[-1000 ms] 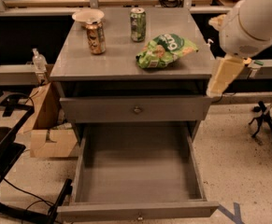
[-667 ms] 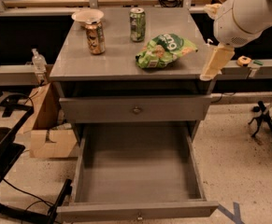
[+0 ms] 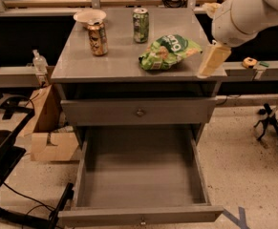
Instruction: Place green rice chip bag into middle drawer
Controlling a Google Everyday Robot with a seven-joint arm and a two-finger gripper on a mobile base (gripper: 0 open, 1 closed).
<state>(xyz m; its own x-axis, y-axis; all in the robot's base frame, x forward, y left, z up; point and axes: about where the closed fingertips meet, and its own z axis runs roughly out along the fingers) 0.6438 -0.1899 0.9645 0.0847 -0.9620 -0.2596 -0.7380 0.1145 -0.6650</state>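
Observation:
The green rice chip bag (image 3: 169, 51) lies crumpled on the grey cabinet top (image 3: 81, 61), right of centre. The middle drawer (image 3: 141, 175) is pulled fully open below and holds nothing. My gripper (image 3: 213, 61), cream-coloured on a white arm, hangs over the top's right edge, a little to the right of the bag and apart from it. It holds nothing that I can see.
The upper drawer (image 3: 138, 111) is shut. A green soda can (image 3: 140, 25), a brown can (image 3: 98, 38) and a white bowl (image 3: 90, 16) stand at the back of the top. A cardboard box (image 3: 50, 132) is on the floor at left, and a black stand (image 3: 272, 123) at right.
My gripper has moved left, from beside the cabinet's right side to over the top's right edge, closer to the bag. Nothing else moved.

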